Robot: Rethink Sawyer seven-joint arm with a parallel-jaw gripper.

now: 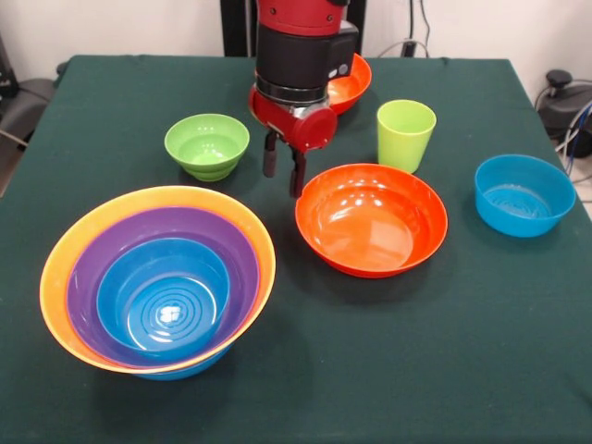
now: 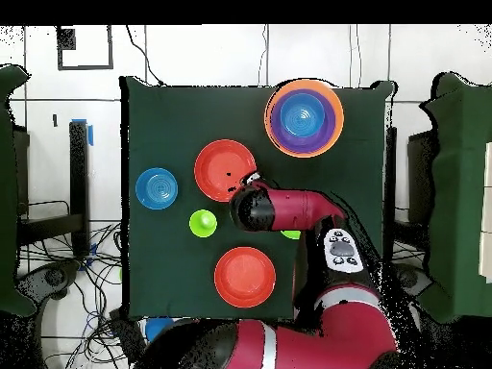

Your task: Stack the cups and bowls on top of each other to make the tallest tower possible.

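Note:
The tower [image 1: 157,277] stands at the front left: a big orange bowl holding a purple bowl and a blue bowl, with a blue rim showing beneath; from overhead the tower [image 2: 305,117] is at the top right. A red-orange bowl [image 1: 371,219] [image 2: 225,170] sits mid-table. My gripper [image 1: 284,171] [image 2: 248,181] hangs open and empty just beside that bowl's left rim. The lime-green cup [image 1: 405,134] [image 2: 203,224] stands upright behind the bowl. A small lime-green bowl [image 1: 207,145] sits left of the gripper. A lone blue bowl [image 1: 524,194] [image 2: 157,188] is at the right.
A second red-orange bowl [image 1: 353,83] [image 2: 245,276] sits near the robot's base, partly hidden by the arm in the front view. From overhead the arm covers most of the small green bowl [image 2: 291,233]. Dark green cloth [image 1: 444,351] covers the table.

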